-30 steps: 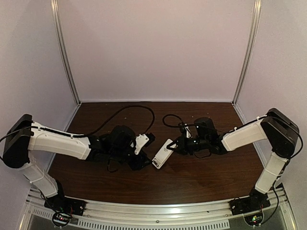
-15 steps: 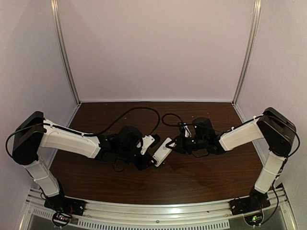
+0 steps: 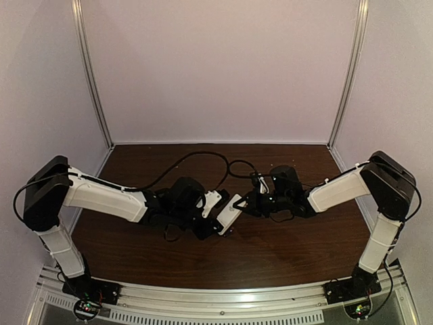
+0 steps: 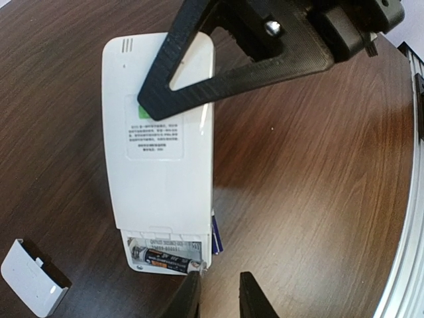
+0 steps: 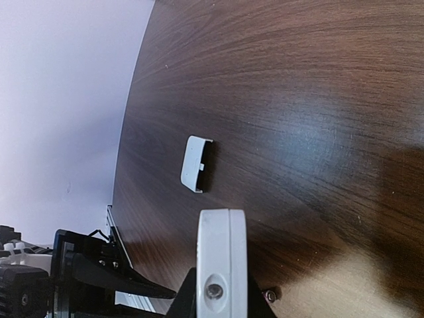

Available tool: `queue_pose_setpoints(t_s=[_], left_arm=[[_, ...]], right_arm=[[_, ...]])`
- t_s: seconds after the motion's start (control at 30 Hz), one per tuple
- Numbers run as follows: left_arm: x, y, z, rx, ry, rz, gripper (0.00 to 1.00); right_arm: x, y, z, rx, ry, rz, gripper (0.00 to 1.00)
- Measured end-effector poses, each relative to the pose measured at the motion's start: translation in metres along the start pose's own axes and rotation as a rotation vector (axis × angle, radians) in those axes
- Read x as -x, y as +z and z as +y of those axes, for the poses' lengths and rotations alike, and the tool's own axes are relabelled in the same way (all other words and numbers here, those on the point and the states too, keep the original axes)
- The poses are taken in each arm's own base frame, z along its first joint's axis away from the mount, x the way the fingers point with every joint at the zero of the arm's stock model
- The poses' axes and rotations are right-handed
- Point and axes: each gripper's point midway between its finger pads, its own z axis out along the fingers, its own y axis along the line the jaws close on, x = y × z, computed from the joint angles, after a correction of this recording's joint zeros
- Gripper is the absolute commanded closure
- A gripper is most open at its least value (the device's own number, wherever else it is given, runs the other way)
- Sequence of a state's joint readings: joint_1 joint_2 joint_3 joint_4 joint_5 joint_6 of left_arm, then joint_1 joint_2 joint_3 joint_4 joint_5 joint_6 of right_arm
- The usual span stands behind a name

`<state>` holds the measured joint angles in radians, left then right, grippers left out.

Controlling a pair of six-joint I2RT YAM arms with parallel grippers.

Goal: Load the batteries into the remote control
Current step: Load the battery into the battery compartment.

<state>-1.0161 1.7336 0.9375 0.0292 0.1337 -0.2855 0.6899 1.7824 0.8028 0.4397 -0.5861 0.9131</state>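
Since 1 s earlier, L arm has reached in toward centre and its jaws have narrowed; remote and R gripper have kept approx. the same spot over mid-table. Top view: both arms meet at centre, w/ the remote between them. L wrist view: remote lies back-side up, white, w/ printed label mid-body and vent slits at the far end. A black R finger crosses the far half. Battery bay at the near end is uncovered. One battery sits lengthwise in the bay, along its near edge. 2nd battery, purple-blue, shows only in part, right against the remote's right edge by the bay; whether it rests on the table cannot be told. L gripper is just below the bay's right corner, jaws narrow w/ a slim gap and nothing seen clamped; one fingertip is at or touching the seated battery's end. Cover lies flat on the table, apart from the remote, to the lower left. R wrist view: remote seen end-on, upright on edge, clamped between the R fingers, i.e. R gripper is closed on the remote; cover lies beyond it on bare wood.
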Motion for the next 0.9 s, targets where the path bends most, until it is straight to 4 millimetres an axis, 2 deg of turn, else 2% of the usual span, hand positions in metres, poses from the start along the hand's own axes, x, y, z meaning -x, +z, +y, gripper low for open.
queue_pose_setpoints(t_s=[0.37, 0.67, 0.9], left_arm=[[-0.009, 0.009, 0.009, 0.019, -0.001, 0.029, 0.79], [-0.008, 0.008, 0.021, 0.044, -0.007, 0.027, 0.8], [-0.011, 0.01, 0.019, 0.026, 0.007, 0.038, 0.79]], right_arm=[[0.001, 0.004, 0.0, 0.004, 0.013, 0.003, 1.0], [0.002, 0.005, 0.001, 0.008, 0.014, 0.007, 1.0], [0.002, 0.005, 0.001, 0.008, 0.014, 0.007, 1.0]])
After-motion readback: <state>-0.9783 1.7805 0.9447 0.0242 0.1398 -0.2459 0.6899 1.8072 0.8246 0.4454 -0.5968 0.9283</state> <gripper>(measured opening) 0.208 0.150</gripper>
